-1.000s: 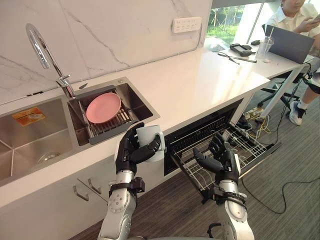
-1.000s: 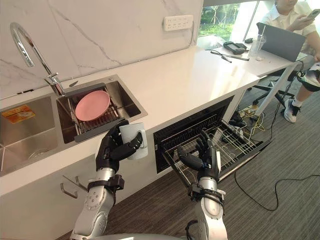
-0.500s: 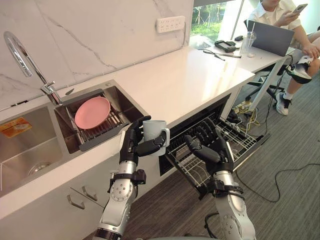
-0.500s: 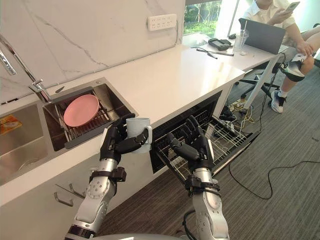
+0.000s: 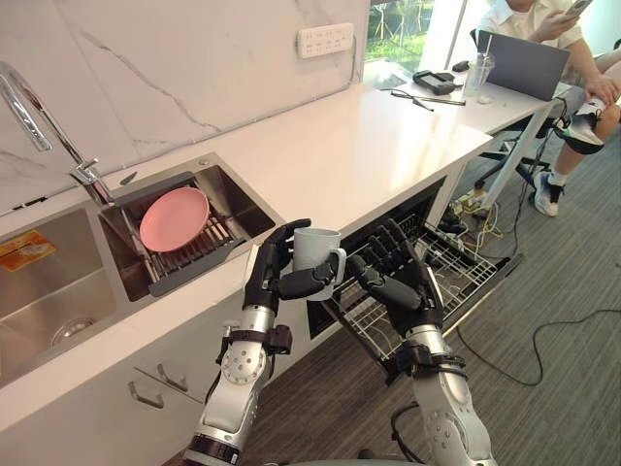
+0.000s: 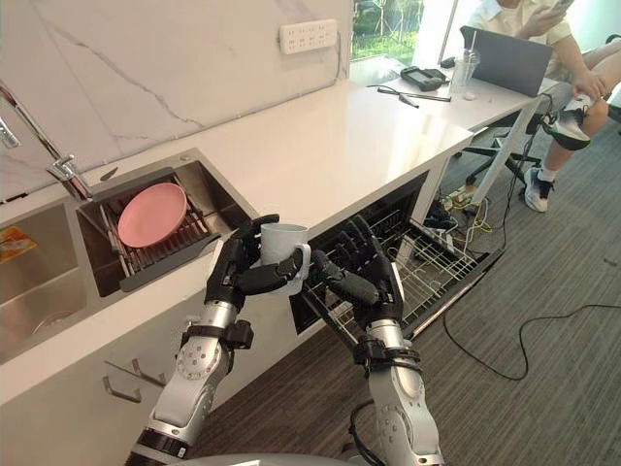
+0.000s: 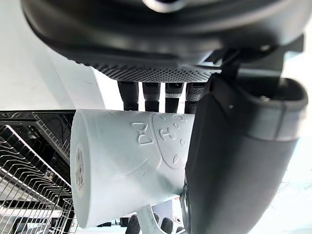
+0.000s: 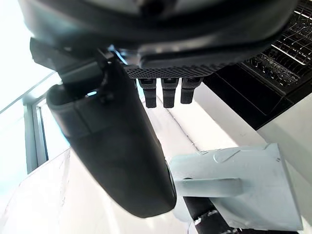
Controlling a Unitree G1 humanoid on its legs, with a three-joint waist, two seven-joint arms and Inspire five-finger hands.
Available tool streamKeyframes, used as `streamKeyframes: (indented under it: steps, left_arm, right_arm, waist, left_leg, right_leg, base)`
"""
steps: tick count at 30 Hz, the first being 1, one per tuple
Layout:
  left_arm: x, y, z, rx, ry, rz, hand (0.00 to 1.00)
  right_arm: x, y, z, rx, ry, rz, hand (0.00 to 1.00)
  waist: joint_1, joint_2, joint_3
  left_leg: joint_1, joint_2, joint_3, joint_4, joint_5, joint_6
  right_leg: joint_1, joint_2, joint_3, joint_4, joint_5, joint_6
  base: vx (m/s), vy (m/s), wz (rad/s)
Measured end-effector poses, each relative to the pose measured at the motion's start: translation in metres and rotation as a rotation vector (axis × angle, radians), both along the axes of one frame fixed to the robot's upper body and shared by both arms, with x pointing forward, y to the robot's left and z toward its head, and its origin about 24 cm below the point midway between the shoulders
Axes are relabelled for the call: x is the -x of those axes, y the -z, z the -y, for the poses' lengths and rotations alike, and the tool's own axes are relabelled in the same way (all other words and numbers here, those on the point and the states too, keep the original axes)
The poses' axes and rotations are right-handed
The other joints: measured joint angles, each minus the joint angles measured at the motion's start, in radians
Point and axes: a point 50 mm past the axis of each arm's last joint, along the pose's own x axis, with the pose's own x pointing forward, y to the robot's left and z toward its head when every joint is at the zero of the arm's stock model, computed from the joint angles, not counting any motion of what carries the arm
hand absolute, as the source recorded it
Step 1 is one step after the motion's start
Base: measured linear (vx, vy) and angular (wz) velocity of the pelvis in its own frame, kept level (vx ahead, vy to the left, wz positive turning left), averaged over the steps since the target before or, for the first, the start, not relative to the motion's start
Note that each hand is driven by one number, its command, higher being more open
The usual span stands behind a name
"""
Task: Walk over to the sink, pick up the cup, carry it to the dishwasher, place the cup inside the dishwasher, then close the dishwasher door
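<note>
The cup (image 5: 315, 257), held upright in the curled fingers (image 7: 152, 92) of the left hand (image 5: 270, 286) above the dishwasher rack's (image 5: 466, 277) near corner, is best passed to the spread, empty right hand (image 5: 403, 286) over the rack, which should close on it before the left hand opens.

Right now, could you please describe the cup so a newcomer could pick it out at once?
Find the long white counter, then the open dishwasher under its front edge. Just in front of that edge, above the floor, the left robot hand grips a pale cup with a side handle. It is the only item held off the surfaces, unlike the pink plate in the sink.
</note>
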Motion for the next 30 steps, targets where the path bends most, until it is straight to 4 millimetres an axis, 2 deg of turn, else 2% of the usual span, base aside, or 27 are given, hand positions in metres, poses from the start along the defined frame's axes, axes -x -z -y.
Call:
streamKeyframes:
  steps: [8,15,30]
  left_arm:
    - [0.002,0.003,0.008,-0.022,0.037,-0.009,0.3]
    - [0.004,0.008,0.017,-0.047,0.085,-0.022,0.3]
    - [0.008,0.008,0.031,-0.128,0.143,0.0,0.3]
  right_arm:
    - [0.0,0.0,-0.005,-0.034,-0.037,0.007,0.9]
    - [0.002,0.0,-0.016,-0.076,-0.091,0.007,0.9]
    - [0.002,0.004,-0.014,-0.107,-0.062,-0.034,0.9]
  waist:
    - [0.0,0.013,-0.022]
    - [0.0,0.011,-0.023]
    - [0.0,0.008,-0.031]
  left_leg:
    - [0.0,-0.008,-0.006,-0.022,0.011,0.01]
    - [0.0,-0.01,-0.008,-0.028,0.012,0.01]
    - [0.0,-0.017,-0.023,-0.068,0.04,0.01]
  right_leg:
    - [-0.002,-0.007,-0.006,-0.01,0.003,0.005]
    - [-0.002,-0.009,-0.009,-0.011,0.004,0.006]
    - [-0.012,-0.011,-0.025,-0.012,0.004,0.006]
  base:
    - [-0.01,-0.007,0.02]
    - [0.0,0.0,0.0]
    - [-0.02,-0.021,0.03]
